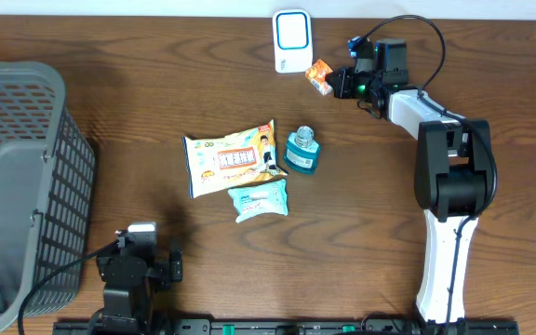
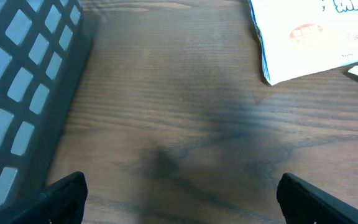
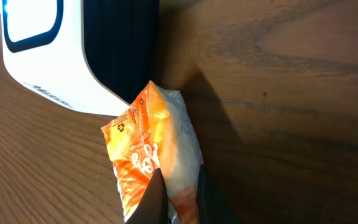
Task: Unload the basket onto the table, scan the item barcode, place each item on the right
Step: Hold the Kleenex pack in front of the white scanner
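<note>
A small orange and white snack packet (image 1: pixel 319 76) (image 3: pixel 151 149) lies at the back of the table beside the white barcode scanner (image 1: pixel 291 41) (image 3: pixel 48 50). My right gripper (image 1: pixel 341 84) (image 3: pixel 180 193) is shut on the packet's near end, its two dark fingers pinching the wrapper. My left gripper (image 1: pixel 147 270) (image 2: pixel 179 196) hovers low over bare wood at the front left, open wide with nothing between its fingers.
A grey mesh basket (image 1: pixel 21 177) (image 2: pixel 23 81) fills the left side. In the middle lie a large white snack bag (image 1: pixel 231 156) (image 2: pixel 316 37), a teal wipes pack (image 1: pixel 259 199) and a teal bottle (image 1: pixel 301 151).
</note>
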### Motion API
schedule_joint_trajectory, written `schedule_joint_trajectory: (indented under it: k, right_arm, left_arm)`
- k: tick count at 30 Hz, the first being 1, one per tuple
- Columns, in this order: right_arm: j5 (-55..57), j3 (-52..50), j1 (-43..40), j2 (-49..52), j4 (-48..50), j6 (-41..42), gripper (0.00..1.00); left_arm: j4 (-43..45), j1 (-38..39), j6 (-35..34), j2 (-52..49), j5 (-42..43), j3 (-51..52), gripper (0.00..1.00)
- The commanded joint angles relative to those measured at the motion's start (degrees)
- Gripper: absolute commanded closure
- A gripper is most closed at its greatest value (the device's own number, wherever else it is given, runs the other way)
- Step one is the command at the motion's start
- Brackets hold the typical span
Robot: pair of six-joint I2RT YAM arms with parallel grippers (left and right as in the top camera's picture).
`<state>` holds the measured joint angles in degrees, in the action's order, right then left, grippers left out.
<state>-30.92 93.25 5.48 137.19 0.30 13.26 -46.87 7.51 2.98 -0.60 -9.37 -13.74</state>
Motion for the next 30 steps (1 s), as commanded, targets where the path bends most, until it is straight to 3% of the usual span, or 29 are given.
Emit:
schedule_joint_trajectory:
  k: [1,4,9,16,21,26,30]
  right_arm:
    - [-2.5,-0.2,-0.6,1.2,-1.8,0.2,0.98]
    - [-5.0,-0.2,-0.8,-2.1,-3.0,1.7,0.99]
    - [-9.9,-0.2,-1.4,-11.0,-8.8,13.0,0.99]
    - [-33.0,-0.2,-2.2,-19.1,-9.1,19.8,0.98]
    - [-46.4,-0.2,-1.9,-19.5,-9.1,26.6,0.98]
    - [-50.1,-0.2,-1.9,-19.5,-9.1,25.7,0.98]
    - [-45.3,-0.2,-1.7,-19.5,-9.1,18.5,0.98]
  left_arm:
    - [-0.7,-0.2,0.3,0.3,-0.3,0.2,0.02]
    - [-0.7,-0.2,0.3,0.3,-0.3,0.2,0.02]
    - [-0.7,-0.2,0.3,0.3,-0.3,0.2,0.02]
    - [-0.7,-0.2,0.3,0.3,-0.3,0.2,0.02]
    - [-0.7,-0.2,0.3,0.3,-0.3,0.2,0.02]
    - [-0.7,-0.2,0.3,0.3,-0.3,0.2,0.02]
    - [-0.7,-0.2,0.3,0.3,-0.3,0.2,0.02]
